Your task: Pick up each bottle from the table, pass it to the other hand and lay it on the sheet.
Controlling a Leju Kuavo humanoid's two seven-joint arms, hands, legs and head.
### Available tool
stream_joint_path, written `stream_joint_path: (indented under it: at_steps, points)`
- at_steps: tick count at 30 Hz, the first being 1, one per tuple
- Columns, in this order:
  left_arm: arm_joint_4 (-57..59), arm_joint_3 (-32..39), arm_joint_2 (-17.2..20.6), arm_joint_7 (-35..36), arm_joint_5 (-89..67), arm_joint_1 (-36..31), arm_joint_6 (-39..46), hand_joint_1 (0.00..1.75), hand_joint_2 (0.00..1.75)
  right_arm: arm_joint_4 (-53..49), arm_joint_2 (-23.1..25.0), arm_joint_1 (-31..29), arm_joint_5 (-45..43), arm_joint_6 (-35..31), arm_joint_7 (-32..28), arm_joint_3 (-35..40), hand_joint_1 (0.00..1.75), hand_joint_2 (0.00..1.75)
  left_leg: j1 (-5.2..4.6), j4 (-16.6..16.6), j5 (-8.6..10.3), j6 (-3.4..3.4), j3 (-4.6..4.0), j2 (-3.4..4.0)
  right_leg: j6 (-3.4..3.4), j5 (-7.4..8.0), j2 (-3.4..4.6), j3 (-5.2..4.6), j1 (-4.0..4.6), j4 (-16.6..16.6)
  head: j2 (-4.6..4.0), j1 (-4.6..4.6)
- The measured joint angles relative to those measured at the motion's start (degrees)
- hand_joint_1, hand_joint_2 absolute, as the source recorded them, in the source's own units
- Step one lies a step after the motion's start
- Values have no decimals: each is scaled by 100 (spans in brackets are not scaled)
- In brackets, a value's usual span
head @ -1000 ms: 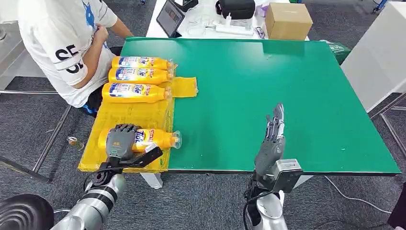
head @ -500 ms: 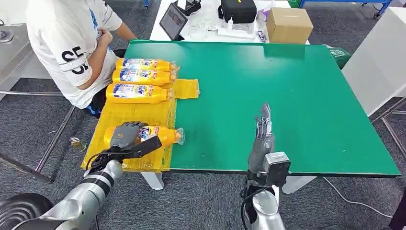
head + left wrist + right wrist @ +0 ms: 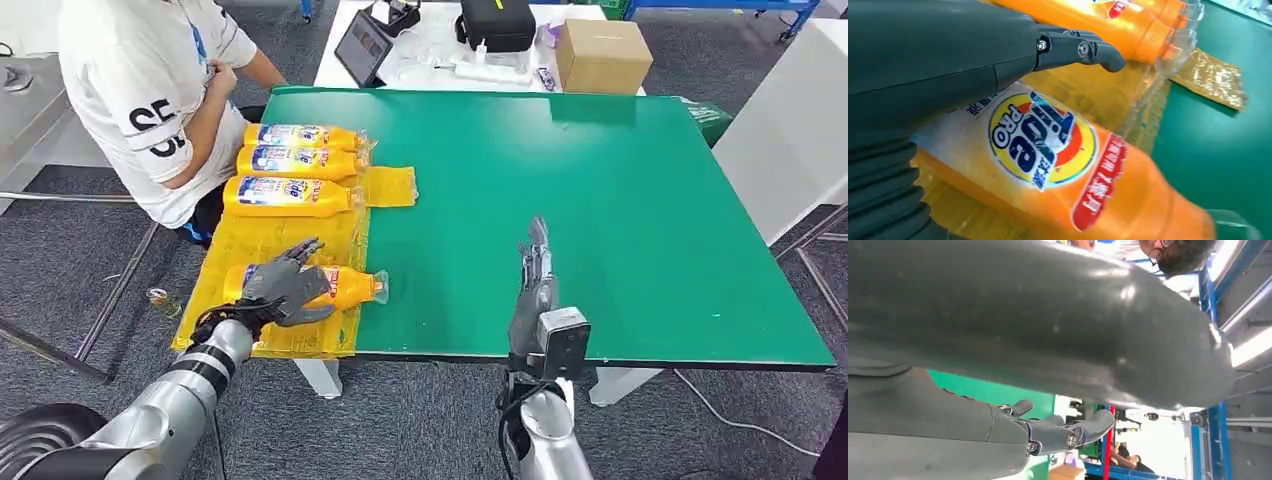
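Lying on the yellow sheet (image 3: 300, 238) near its edge, the released Tide bottle (image 3: 340, 288) could be rolled off if brushed by the spread, empty left hand (image 3: 283, 287), while the right hand (image 3: 532, 285) is held flat and empty.

The desk (image 3: 600, 200) has a green top. A crinkled yellow sheet (image 3: 290, 240) covers its left edge, one corner flap reaching onto the green. Four orange bottles lie on their sides on the sheet — three (image 3: 295, 165) side by side at the far end, touching or nearly so, and a fourth (image 3: 345, 288) near the front edge, its clear cap pointing right.
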Motion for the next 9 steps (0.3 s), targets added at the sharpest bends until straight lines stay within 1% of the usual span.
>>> stream_joint_path:
  at_steps: [2, 5, 7, 9]
  points:
    - [0, 2, 26, -103, 234, -8, -256, 0, 0, 66, 0, -38, -7, 26, 0, 0, 0, 0, 0, 0, 0, 0, 5, -1, 0, 0, 0, 5, 0, 0, 0, 0]
    - [0, 35, 50, -447, 643, 12, -618, 0, 0, 181, 0, -100, -20, 54, -7, 0, 0, 0, 0, 0, 0, 0, 10, 0, 0, 0, 1, 8, 0, 0, 0, 0]
    - [-6, 105, 50, -814, 1037, 76, -475, 0, 0, 236, 0, -115, -28, 87, -24, 0, 0, 0, 0, 0, 0, 0, 10, 3, 0, 0, 2, 5, 0, 0, 0, 2]
    - [-70, 151, 11, -1038, 1324, 172, -275, 0, 0, 271, 0, -115, -37, 105, -39, 0, 0, 0, 0, 0, 0, 0, 5, 3, 0, 0, 3, -2, 0, 0, 0, 2]
